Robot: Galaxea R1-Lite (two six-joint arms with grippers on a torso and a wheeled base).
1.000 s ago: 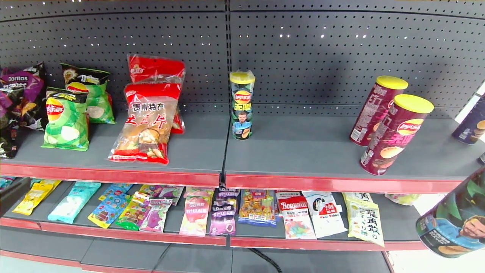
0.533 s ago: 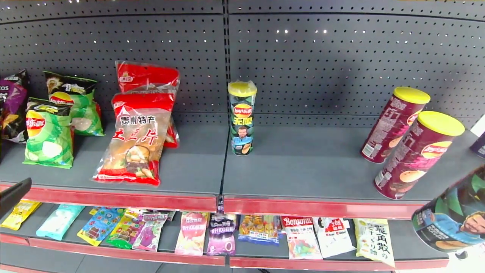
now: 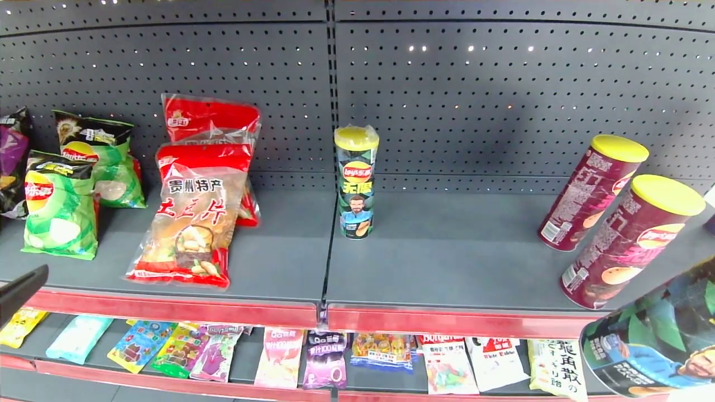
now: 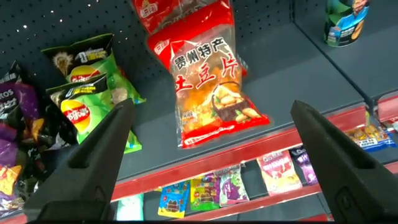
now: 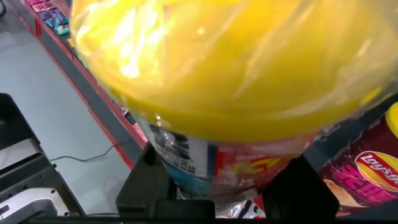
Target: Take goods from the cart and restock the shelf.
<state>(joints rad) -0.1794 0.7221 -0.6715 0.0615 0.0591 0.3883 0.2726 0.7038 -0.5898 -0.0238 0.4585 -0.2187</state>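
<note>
Down at the lower right of the head view, the right gripper [image 5: 217, 198] has its jaws clamped on a green chip canister [image 3: 656, 340]. Dark fingers [image 5: 146, 186] press either side of the tube, and its yellow lid faces the wrist camera. That canister hangs tilted, off the upper shelf [image 3: 447, 262], just in front of its red front edge and close to the front maroon canister [image 3: 628, 243]. A rear maroon canister [image 3: 592, 192] stands just behind that one, both on the right part of the shelf.

Over on the left, the left gripper [image 4: 211, 155] sits out in front of the shelf with its jaws spread wide and nothing between them. It faces the red snack bag [image 4: 211, 81] and the green chip bags [image 4: 87, 93].

Mid-shelf, a matching upright canister [image 3: 356, 181] stands at the seam between the two shelf panels, well apart from the maroon pair. Below, the lower shelf [image 3: 167, 382] carries a row of candy packets [image 3: 325, 360] lying flat.
</note>
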